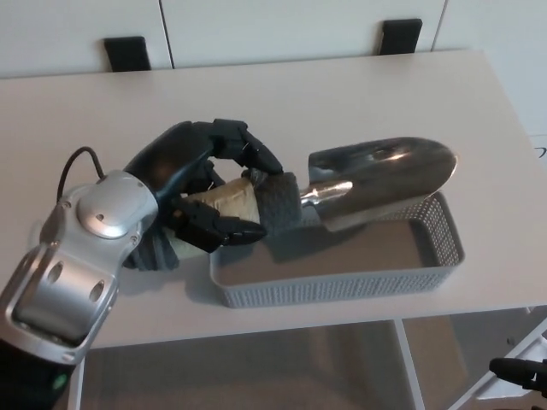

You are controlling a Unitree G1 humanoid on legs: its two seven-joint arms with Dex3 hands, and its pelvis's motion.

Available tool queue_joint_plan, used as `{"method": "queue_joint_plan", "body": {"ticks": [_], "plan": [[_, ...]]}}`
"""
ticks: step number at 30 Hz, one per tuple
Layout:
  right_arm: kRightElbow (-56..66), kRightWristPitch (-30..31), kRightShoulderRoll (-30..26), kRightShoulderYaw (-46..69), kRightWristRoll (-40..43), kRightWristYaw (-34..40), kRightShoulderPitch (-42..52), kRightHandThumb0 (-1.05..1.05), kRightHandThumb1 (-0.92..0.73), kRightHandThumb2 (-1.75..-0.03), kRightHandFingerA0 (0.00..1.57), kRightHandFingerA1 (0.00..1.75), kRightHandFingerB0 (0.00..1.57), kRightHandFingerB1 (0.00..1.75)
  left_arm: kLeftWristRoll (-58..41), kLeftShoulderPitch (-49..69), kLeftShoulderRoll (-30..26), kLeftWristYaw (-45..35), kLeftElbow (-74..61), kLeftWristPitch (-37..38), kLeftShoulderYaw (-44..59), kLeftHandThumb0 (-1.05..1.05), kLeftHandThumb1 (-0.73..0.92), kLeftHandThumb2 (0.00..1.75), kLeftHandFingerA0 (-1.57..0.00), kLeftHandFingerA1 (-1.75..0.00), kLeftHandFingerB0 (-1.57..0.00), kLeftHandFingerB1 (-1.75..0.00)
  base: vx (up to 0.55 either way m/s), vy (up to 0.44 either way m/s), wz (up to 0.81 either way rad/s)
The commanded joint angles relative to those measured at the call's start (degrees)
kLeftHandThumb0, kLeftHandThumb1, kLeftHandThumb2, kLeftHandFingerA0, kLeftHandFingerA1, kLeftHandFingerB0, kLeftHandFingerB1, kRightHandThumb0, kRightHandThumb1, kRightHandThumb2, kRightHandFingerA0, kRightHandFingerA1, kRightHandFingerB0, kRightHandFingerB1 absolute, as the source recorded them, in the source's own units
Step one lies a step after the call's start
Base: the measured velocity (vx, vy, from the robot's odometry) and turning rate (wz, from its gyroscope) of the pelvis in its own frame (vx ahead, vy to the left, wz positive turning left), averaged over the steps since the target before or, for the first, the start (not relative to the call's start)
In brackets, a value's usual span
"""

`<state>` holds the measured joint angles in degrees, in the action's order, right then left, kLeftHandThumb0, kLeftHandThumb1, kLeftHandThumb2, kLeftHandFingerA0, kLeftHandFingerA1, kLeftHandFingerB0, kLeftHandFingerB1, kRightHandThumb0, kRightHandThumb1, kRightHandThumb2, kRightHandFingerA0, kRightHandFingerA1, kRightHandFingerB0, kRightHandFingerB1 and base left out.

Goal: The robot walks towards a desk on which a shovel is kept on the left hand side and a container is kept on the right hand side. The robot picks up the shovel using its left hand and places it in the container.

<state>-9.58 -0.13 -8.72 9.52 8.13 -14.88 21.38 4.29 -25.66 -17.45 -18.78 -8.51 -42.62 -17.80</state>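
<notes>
Polished steel catches the light on the broad blade of the wooden-handled shovel (382,181), which hangs over the grey perforated plastic container (444,241). The black left hand (214,201) is wrapped around the pale handle. It looks stiff, blade-heavy and slick; the handle seems the surest hold.

One view only — a head-mounted camera, set high and tilted steeply down across the pale rectangular desk top (359,94). It sits close; the left black three-fingered hand (214,192) fills the lower left — the floor shows beneath the near edge.
</notes>
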Motion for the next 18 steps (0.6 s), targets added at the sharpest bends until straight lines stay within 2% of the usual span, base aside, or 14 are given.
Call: {"method": "queue_joint_plan", "body": {"ticks": [1, 5, 6, 15, 18], "plan": [[-0.20, -0.37, -0.86, 0.09, -0.02, -0.40, -0.07, -0.45, -0.42, -0.53, 0.86, 0.48, 0.73, 0.47, 1.10, -0.21, -0.29, 0.17, 2.83, 2.66, 0.64, -0.12, 0.85, 0.67, -1.05, -1.47, -0.73, -1.11, 0.00, 0.000, 0.00], [0.01, -0.25, -0.99, 0.01, -0.32, -0.20, -0.02, -0.45, -0.42, -0.54, 0.87, 0.47, 0.74, 0.47, 1.73, -0.77, -1.20, -0.32, 4.04, 4.28, 0.31, -0.15, 0.81, 0.74, -1.02, -1.48, -0.75, -1.15, 0.00, 0.000, 0.00], [0.00, -0.05, -0.95, 0.06, -0.24, -0.14, -0.09, -0.44, -0.42, -0.53, 0.87, 0.48, 0.74, 0.47, 2.59, -0.94, -1.93, -0.51, 4.20, 5.42, -0.53, -0.16, 0.80, 0.74, -1.03, -1.47, -0.76, -1.11, 0.00, 0.000, 0.00], [-0.14, -0.79, -1.23, -0.28, -0.81, -0.35, -0.07, -0.46, -0.42, -0.53, 0.89, 0.47, 0.76, 0.47, 4.25, -1.01, -2.62, -1.36, 4.19, 6.39, -3.04, -0.17, 0.80, 0.66, -1.06, -1.51, -0.74, -1.09, 0.00, 0.000, 0.00], [0.76, 0.24, -1.11, -0.24, -0.81, -0.10, 0.04, -0.46, -0.42, -0.53, 0.88, 0.47, 0.74, 0.47, 5.56, -1.19, -3.20, -1.86, 4.19, 8.28, -5.02, -0.15, 0.75, 0.77, -1.08, -1.48, -0.74, -1.15, 0.00, 0.000, 0.00]]}}
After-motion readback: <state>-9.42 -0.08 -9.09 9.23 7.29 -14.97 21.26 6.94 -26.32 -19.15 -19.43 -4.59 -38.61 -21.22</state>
